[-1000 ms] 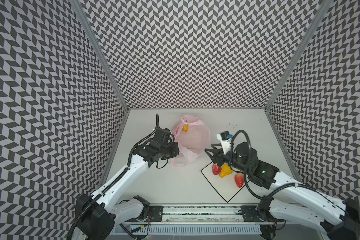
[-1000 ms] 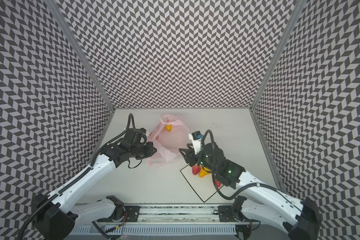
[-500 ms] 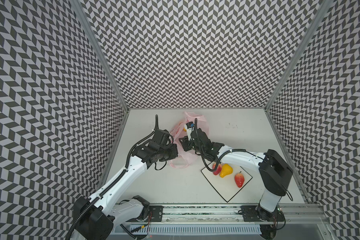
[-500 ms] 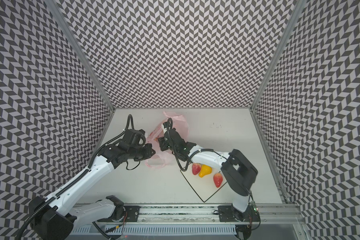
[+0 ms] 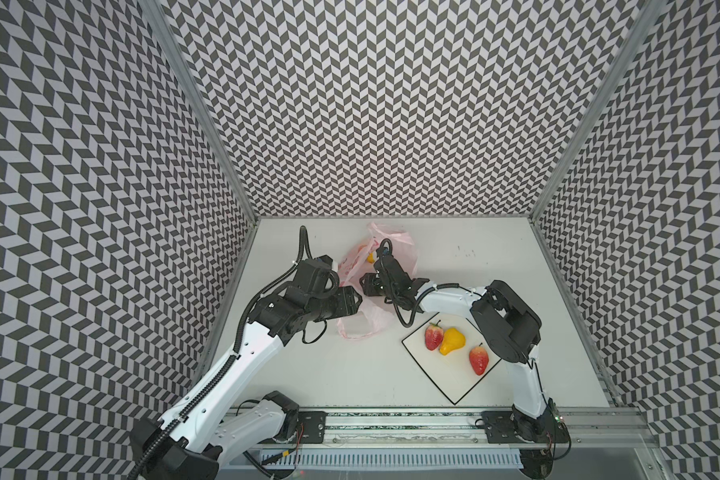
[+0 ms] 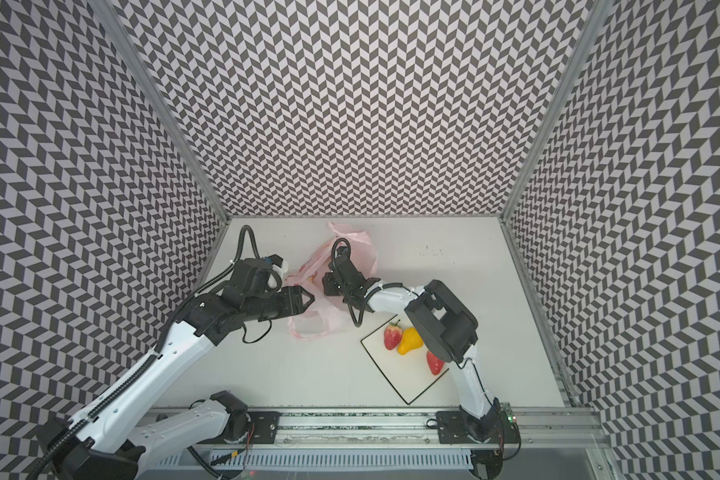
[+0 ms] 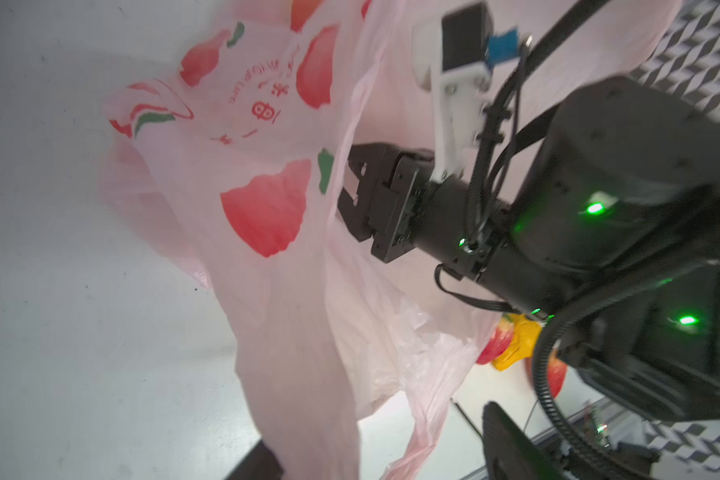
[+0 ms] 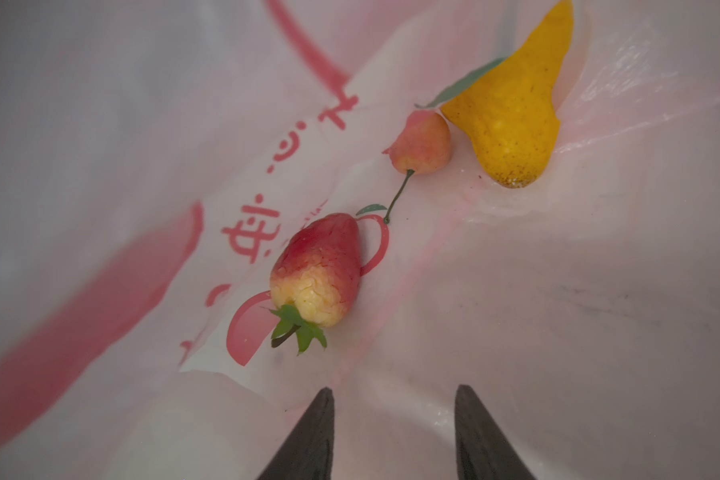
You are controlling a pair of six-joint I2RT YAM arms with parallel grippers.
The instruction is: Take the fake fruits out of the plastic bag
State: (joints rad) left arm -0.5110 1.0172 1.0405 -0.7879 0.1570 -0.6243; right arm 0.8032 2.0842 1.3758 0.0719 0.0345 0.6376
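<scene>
Counter (image 5: 341, 374), front right: board (image 5: 449, 379) carries three fruits (image 5: 452, 341). Left gripper (image 5: 359, 311), mid-counter, has just released; jaws spread, bag (image 5: 362, 326) film slack between. Right gripper (image 8: 391, 395) has moved from board into bag, released and empty. Strawberry (image 8: 316, 270), cherry (image 8: 422, 143), pear (image 8: 512, 120) remain inside: task half done.

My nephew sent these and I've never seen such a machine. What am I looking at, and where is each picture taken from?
Two white robot arms work over a table. Two pictures look down from overhead; the other two come from cameras on the arms' wrists. The left end effector is open, close to a pink plastic bag. The right end effector, open and empty, points into the bag, where its camera shows a strawberry, a cherry and a yellow pear. Already out, on a white board, lie two strawberries and a second pear.
</scene>
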